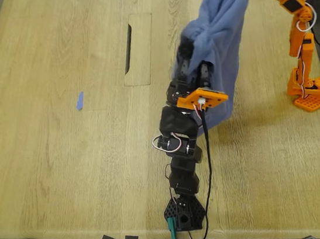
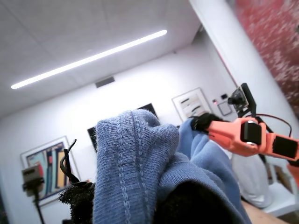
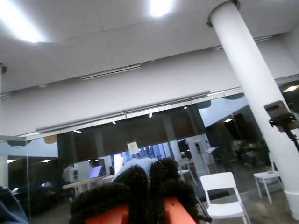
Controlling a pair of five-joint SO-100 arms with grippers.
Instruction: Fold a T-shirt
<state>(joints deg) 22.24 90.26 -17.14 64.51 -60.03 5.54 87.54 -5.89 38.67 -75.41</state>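
T-shirt [image 1: 221,46] cloth hangs between your two arms, lifted clear of the wooden table [image 1: 66,167] and stretched as a drooping band. My first gripper [image 1: 189,48], on the black arm, has its jaws closed on a bunched, stitched hem of the slate-blue fabric; in the first wrist view the cloth [image 2: 140,163] fills the space right at the jaws, with the orange arm [image 2: 243,137] beyond it. My second gripper [image 3: 147,179], on the orange arm, has its dark padded jaws pressed together around a small tuft of blue cloth [image 3: 138,164] poking out between them. From that grip the shirt drapes down past the first gripper's wrist. A small blue scrap [image 1: 79,100] lies on the table, well apart from both jaws.
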